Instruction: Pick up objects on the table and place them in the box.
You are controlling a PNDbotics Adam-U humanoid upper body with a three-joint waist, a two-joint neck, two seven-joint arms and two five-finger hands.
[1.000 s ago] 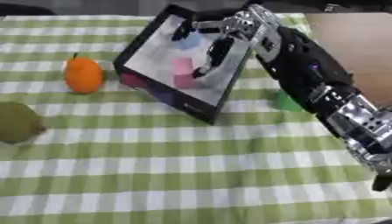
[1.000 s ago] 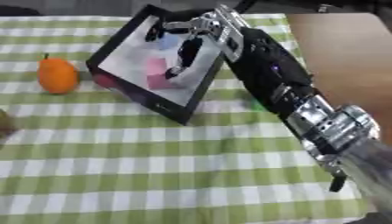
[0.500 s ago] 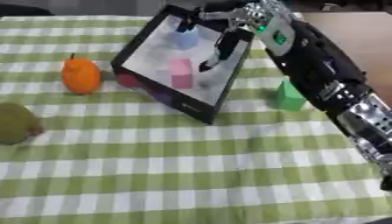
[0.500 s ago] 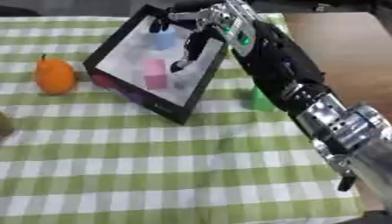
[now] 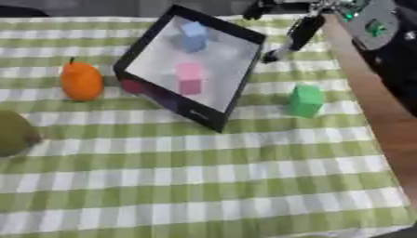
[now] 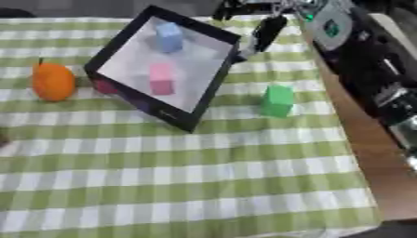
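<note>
A black-rimmed box [image 5: 241,86] with a white floor lies tilted at the upper middle of the checked cloth. Inside it a blue block [image 5: 193,36] sits near the far corner and a pink block [image 5: 190,78] near the middle. A green block [image 5: 306,100] stands on the cloth just right of the box. An orange [image 5: 81,81] lies left of the box, and a greenish-brown fruit [image 5: 12,132] is at the far left edge. My right hand [image 5: 303,29] hangs open beyond the box's far right corner, fingers pointing mostly left and holding nothing. My left hand shows in no view.
The green-and-white checked cloth ends at the right, where bare brown wood [image 5: 371,121] runs along the side. My right forearm [image 6: 358,51] fills the upper right corner. The near half of the cloth holds no objects.
My right hand has drawn back from over the box toward the upper right. The blue block that was at its fingers now lies in the box. The green block is uncovered.
</note>
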